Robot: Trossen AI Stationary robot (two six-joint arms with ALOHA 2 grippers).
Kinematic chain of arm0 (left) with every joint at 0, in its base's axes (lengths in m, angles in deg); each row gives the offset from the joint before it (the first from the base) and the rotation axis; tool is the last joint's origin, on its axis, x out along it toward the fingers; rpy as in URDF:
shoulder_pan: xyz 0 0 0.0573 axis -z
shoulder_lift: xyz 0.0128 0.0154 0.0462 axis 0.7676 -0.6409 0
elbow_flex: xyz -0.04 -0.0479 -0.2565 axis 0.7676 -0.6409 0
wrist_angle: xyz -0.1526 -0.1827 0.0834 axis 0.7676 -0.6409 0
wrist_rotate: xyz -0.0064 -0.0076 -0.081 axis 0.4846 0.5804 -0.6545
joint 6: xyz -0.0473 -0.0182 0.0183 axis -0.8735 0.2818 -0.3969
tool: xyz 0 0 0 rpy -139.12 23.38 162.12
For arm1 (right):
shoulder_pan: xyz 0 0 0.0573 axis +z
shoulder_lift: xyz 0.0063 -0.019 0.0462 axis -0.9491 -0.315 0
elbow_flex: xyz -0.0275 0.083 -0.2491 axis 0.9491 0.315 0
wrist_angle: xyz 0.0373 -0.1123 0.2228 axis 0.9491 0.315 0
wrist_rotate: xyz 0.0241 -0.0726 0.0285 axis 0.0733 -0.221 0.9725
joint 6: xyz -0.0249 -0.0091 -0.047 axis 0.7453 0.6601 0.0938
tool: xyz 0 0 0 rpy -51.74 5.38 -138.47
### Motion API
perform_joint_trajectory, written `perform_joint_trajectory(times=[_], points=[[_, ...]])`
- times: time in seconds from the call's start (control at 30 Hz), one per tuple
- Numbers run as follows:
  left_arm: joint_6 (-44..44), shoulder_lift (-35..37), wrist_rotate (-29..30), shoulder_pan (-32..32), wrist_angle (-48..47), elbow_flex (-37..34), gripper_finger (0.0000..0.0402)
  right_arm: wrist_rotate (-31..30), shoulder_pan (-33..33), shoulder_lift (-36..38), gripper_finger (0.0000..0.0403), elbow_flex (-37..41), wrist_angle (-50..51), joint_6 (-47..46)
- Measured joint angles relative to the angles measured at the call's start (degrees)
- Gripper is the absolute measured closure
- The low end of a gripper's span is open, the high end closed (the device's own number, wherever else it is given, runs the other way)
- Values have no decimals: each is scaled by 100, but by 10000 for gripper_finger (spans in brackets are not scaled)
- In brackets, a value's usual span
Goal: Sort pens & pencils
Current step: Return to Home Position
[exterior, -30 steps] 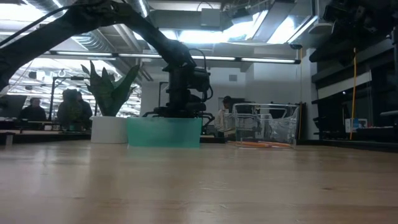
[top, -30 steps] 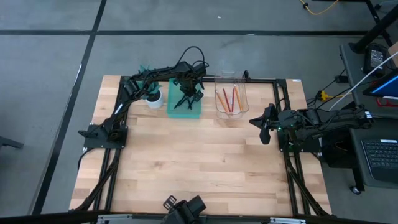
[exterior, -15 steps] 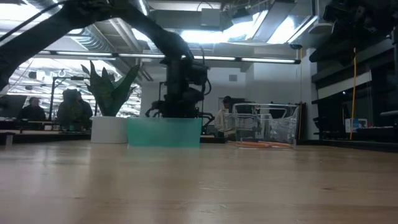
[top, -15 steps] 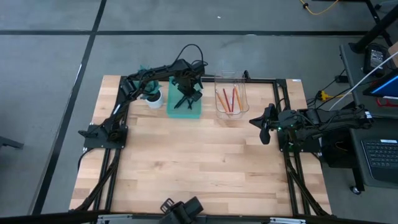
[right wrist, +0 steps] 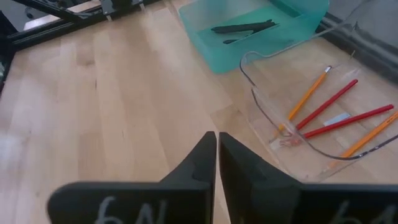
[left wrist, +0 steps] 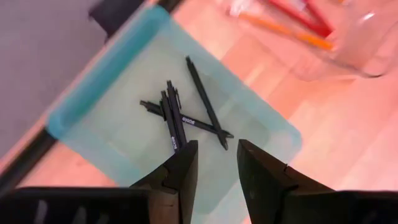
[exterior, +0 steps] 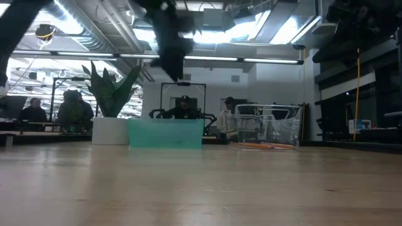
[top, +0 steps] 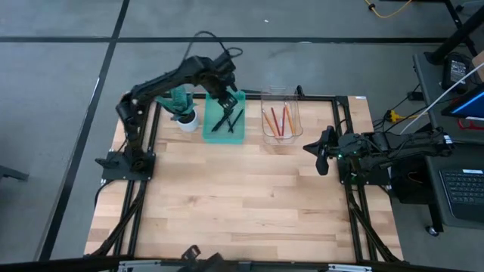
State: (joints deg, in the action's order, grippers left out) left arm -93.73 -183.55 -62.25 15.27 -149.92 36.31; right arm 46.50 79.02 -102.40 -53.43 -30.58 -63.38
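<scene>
Since the earlier view, the left gripper [left wrist: 215, 148] had lifted clear of the translucent green plastic bin [left wrist: 106, 68], its jaws narrowly apart and empty. Four thin black pens [left wrist: 180, 118] lay inside; the orange and red pencils [right wrist: 329, 106] lay in the clear plastic tray [right wrist: 254, 93]. The right gripper [right wrist: 216, 140] waited, pinched together, at the table's right edge. If it swung home low, the left arm could clip the white-potted plant [top: 186, 119] beside the bin.

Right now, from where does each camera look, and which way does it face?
High: overhead, straight down on the table; left arm, right arm show.
Low: table height, level across it; left arm at top.
Left wrist: above the green bin, facing down at pens; open left claw.
Right wrist: low, facing the clear tray; shut right claw.
Shared: both wrist views show pens.
</scene>
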Motion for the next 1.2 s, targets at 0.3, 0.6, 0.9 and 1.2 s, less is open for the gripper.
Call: perform_joint_trajectory(times=[0.3,0.6,0.9,1.2], points=[[-9,1074,144,17,85,2,295,299,0,0,382,0,-2,-423],[-7,1416,161,17,145,2,295,142,-2,0,382,2,-468,-86],[178,1597,-225,-3,139,-2,295,216,-2,0,382,-971,-1333,1236],[299,2543,-449,-5,243,-2,295,232,-2,1,382,-2264,-929,1344]])
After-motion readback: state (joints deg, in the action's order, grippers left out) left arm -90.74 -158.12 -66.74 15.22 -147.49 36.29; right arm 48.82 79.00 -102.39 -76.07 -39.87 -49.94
